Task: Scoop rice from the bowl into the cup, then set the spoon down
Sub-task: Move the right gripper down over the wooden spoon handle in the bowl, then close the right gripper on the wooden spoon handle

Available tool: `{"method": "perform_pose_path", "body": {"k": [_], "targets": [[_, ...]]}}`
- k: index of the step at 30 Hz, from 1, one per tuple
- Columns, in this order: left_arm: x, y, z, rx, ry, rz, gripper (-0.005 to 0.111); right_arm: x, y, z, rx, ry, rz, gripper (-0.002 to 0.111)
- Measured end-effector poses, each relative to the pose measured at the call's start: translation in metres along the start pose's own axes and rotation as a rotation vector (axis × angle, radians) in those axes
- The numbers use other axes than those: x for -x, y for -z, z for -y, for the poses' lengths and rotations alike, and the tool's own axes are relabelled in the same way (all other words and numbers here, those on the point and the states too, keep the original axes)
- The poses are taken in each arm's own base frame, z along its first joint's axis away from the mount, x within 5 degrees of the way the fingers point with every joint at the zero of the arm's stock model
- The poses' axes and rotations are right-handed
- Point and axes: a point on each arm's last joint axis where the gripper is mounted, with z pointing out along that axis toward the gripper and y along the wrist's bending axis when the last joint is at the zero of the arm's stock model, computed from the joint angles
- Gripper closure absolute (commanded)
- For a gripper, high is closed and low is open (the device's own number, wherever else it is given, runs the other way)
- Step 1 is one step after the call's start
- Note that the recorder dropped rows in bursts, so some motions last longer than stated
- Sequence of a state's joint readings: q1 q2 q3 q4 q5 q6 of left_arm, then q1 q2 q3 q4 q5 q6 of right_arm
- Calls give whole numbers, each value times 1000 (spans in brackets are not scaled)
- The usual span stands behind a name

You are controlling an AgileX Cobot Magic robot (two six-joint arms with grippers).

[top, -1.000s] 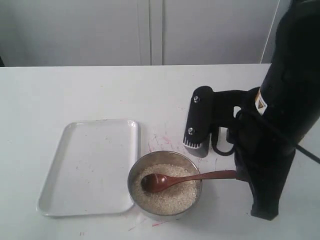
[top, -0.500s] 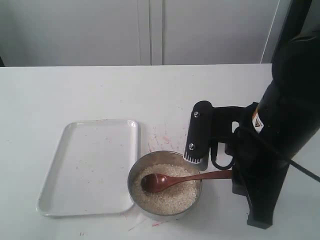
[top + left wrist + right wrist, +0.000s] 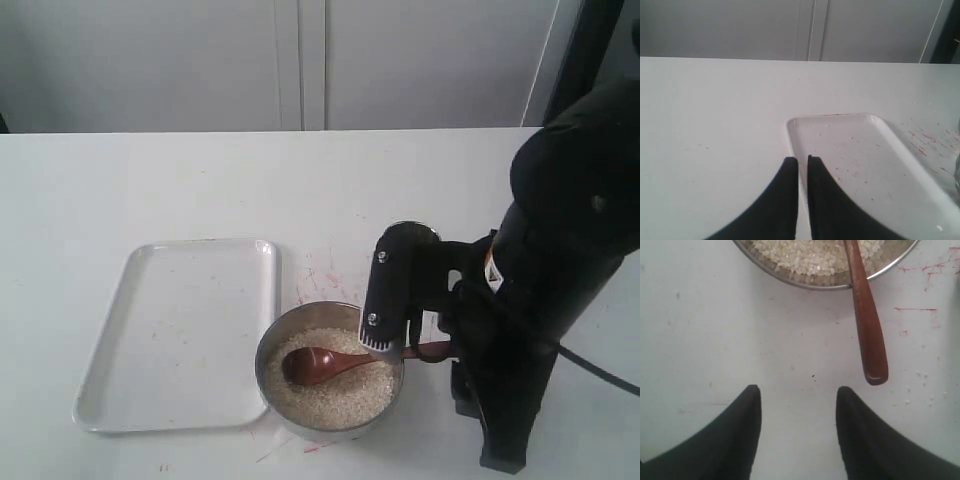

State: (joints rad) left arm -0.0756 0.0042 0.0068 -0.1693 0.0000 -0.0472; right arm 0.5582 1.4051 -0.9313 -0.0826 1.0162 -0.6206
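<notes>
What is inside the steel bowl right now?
White rice fills the bowl, with the wooden spoon resting on it, handle over the rim. The rice hides the bowl's bottom.

Exterior view: spoon (image 3: 322, 364) handle's end behind right arm (image 3: 560, 230); wrist view: bowl (image 3: 790, 280) cropped.

Bright, even, diffuse light bleaches the white table (image 3: 150, 180). A faint, soft shadow sits under the bowl (image 3: 270, 400) at six o'clock. In the wrist views, the left gripper (image 3: 801, 160) and right gripper (image 3: 798, 388) are blurred, detailless black silhouettes.
</notes>
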Motion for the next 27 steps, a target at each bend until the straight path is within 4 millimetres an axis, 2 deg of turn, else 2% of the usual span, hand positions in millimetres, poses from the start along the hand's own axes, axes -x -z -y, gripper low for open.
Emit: {"method": "perform_pose_path", "body": {"k": [12, 27], "targets": [[0, 0, 0, 0, 0, 0, 92, 3, -21, 7, -54, 54, -26, 63], [0, 0, 0, 0, 0, 0, 92, 3, -28, 15, -119, 140, -66, 63]]}}
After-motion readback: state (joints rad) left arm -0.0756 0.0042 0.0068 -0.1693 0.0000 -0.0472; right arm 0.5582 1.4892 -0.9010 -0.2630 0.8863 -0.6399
